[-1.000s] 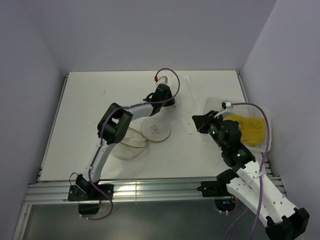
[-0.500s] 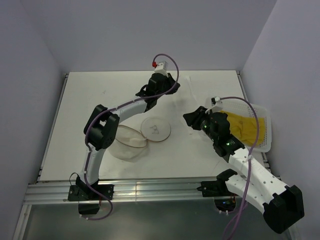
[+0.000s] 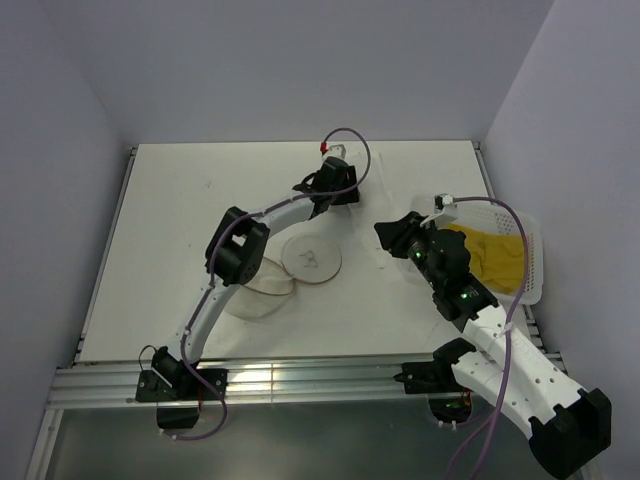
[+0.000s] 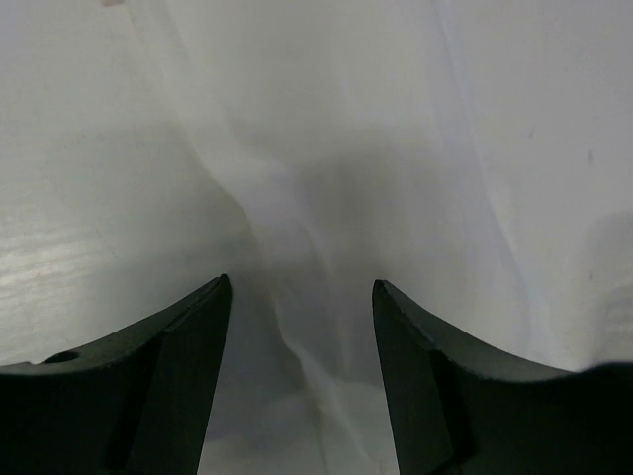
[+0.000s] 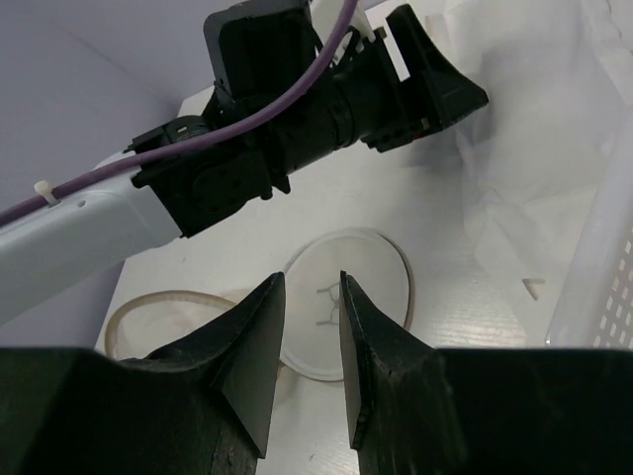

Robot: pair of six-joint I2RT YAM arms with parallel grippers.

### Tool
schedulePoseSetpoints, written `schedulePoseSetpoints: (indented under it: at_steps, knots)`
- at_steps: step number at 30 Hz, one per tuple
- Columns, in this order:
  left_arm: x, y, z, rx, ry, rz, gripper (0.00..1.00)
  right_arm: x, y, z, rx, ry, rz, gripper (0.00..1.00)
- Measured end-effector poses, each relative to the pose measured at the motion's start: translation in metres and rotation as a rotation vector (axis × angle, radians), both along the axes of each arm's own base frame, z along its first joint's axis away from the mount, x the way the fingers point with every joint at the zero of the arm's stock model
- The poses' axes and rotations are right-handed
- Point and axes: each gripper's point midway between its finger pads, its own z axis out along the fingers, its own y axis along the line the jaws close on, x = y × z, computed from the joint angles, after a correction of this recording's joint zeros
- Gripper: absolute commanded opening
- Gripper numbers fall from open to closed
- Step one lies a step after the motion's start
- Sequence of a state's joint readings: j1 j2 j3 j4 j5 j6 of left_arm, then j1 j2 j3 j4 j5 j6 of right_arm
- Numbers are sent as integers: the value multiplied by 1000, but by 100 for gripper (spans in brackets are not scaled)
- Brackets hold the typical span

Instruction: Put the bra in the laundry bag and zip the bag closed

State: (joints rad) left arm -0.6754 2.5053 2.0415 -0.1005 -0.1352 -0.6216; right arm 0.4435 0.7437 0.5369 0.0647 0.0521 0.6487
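Currently, the bra (image 3: 495,255) lies bunched inside the white basket (image 3: 538,285) at the right edge of the top view, well apart from the laundry bag (image 3: 312,258). Take the bag to be the round white disc at frame centre together with the bowl-shaped half (image 3: 262,285) touching it at the lower left. It appears unzipped, and no yellow fabric shows in it.

The left gripper (image 4: 302,287) hangs at upper centre of the top view. Its jaws are spread with nothing between them, over a sheer white sheet (image 4: 326,148). The right gripper (image 5: 313,282) sits between the bag and the basket. Its fingers are only narrowly parted and grasp nothing, and it faces the disc, not the bra.

The step in hand is judged to be grasping the sheer sheet with the left arm.

1. Turn the right gripper toward the basket and spread its fingers wider before you descend.
2. Pinch the thick bunched middle of the fabric, not a thin strap, which is likely to slip or trail.
3. Lift straight up until the fabric clears the basket rim, so that the basket is not dragged along.
4. Bring the left gripper down to the sheer sheet, and close it on the fabric.
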Motion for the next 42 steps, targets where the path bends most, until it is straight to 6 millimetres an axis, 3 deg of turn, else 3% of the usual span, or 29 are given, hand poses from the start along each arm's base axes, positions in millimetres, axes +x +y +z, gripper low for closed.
schedulePoseSetpoints:
  at_steps: [8,11,12,16,19,20,25,30,34,42]
  knots:
    - [8,-7,-7,-37,9,-6,66,-2,-1,1,-2,-3,1,35]
    - [13,-12,-7,-78,4,-13,59,-3,-1,3,-4,-11,2,35]
    - [14,-14,-6,-96,1,-15,49,-3,-2,3,-5,-13,3,34]
    - [16,-15,-12,-154,-15,-12,34,-5,-1,5,-4,-21,10,34]
    - [18,-15,-14,-185,-27,-1,16,-6,0,5,-6,-20,18,34]
    - [18,-15,-15,-189,-30,0,2,-6,0,5,-7,-19,19,34]
    - [17,-16,-16,-214,-50,-3,0,-7,0,2,-12,-11,22,34]
    - [0,-7,-10,-227,-40,-16,0,-4,1,-5,-20,8,23,38]
    - [-12,-6,28,-265,-67,-52,0,-3,3,-11,-25,27,30,42]
    - [-34,-12,180,-431,-261,-182,0,-4,3,-9,-23,23,29,45]
